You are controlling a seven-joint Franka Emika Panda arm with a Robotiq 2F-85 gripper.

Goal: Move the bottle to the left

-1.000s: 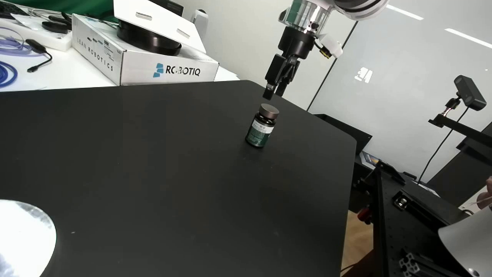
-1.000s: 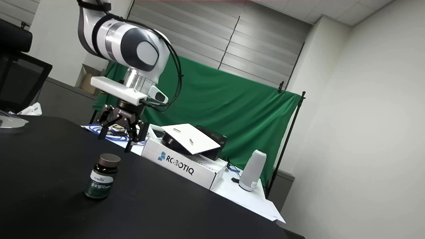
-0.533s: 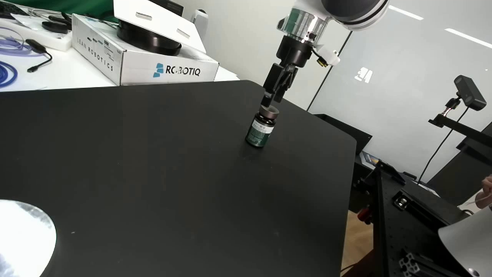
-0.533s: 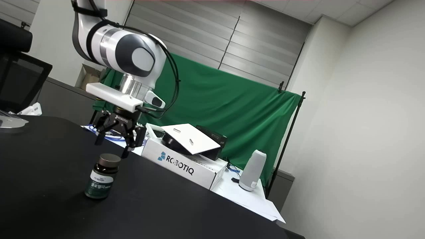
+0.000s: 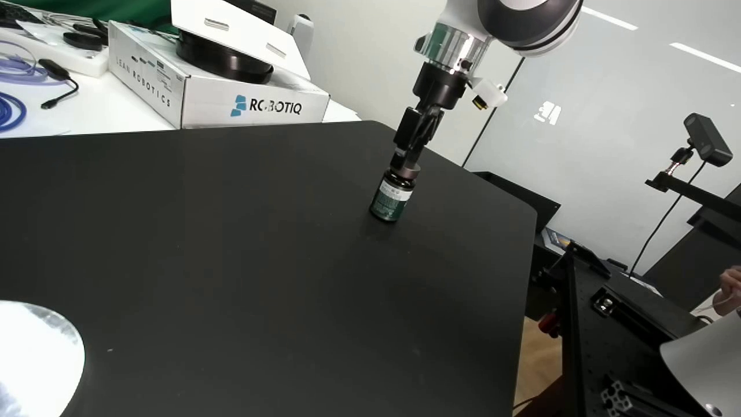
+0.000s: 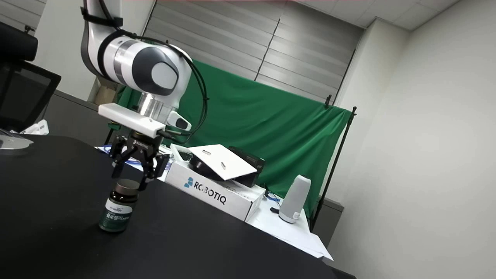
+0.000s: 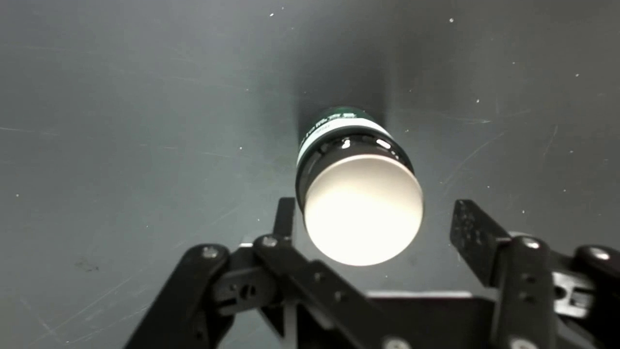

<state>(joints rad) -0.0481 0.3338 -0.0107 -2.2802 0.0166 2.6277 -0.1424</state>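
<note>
The bottle has a dark green body, a pale label band and a dark brown cap. It stands upright on the black table in both exterior views (image 5: 392, 201) (image 6: 117, 212). My gripper (image 5: 406, 162) is open and points down at the cap in both exterior views (image 6: 129, 180). In the wrist view the bottle's cap (image 7: 363, 218) lies between the open fingers (image 7: 374, 213). The left finger is close beside the cap. A wider gap shows between the cap and the right finger. Part of the cap is hidden behind a finger in an exterior view.
The black table (image 5: 231, 260) ends a little to the right of the bottle. A white Robotiq box (image 5: 255, 107) with a tilted white panel (image 5: 243, 37) stands behind it on a white table. A white rounded object (image 5: 35, 359) sits at the near left.
My gripper has come down from above the bottle to the height of its cap, with the fingers still apart. The bottle has not moved.
</note>
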